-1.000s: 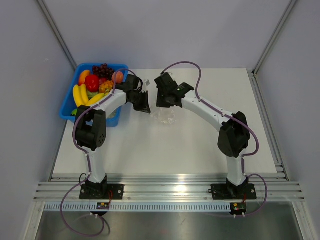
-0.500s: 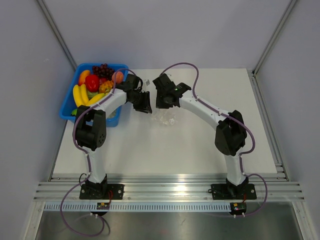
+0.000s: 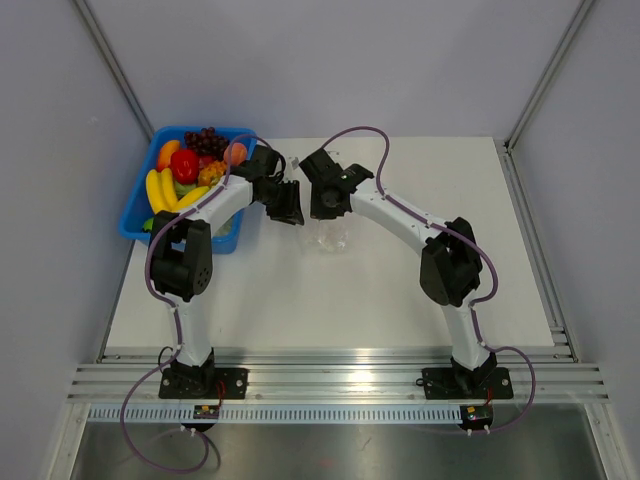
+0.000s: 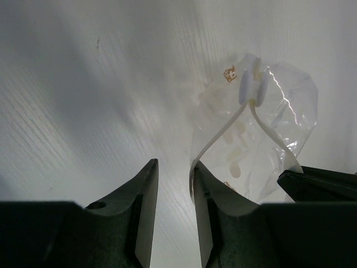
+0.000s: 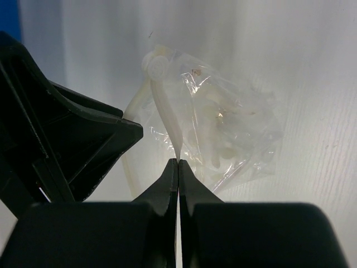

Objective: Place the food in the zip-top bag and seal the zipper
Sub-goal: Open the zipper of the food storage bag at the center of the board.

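Limp, slippery-looking bag [image 5: 234, 128]; its stiffer zipper [image 5: 167, 120] is the best hold.
The right gripper [image 5: 178, 163] pinches it; the left gripper [image 4: 173, 165] is narrowly parted, seemingly empty.

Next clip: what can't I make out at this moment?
Zip-top bag, top view: partly under the right pincer, mouth too small to read.
Food: plain in top view, outside both wrist views.
Zipper, right wrist view: end hidden where that pincer shuts on it.
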